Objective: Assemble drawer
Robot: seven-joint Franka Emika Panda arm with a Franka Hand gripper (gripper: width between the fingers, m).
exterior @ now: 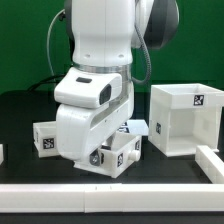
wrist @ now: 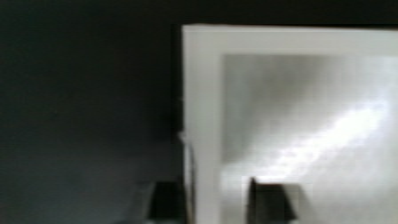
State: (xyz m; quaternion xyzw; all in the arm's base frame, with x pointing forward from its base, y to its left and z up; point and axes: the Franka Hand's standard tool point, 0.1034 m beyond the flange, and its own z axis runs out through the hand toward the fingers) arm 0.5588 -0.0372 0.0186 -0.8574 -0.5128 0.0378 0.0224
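The large white drawer casing (exterior: 185,120) stands open-topped at the exterior view's right, with a tag on its outer wall. One small white tray (exterior: 45,137) with a tag sits at the exterior view's left. The second tray (exterior: 128,150) lies under the arm's hand. My gripper (exterior: 110,166) is low over it, and its fingertips are mostly hidden there. In the wrist view my gripper (wrist: 215,200) straddles the tray's white side wall (wrist: 201,110). One dark finger (wrist: 166,202) is outside the wall, the other is inside over the tray's floor, with a gap left. The jaws look open.
A white rail (exterior: 110,190) runs along the table's front and another (exterior: 212,160) stands at the front right. A corner of the marker board (exterior: 136,127) shows behind the middle tray. The table top is black (wrist: 89,100).
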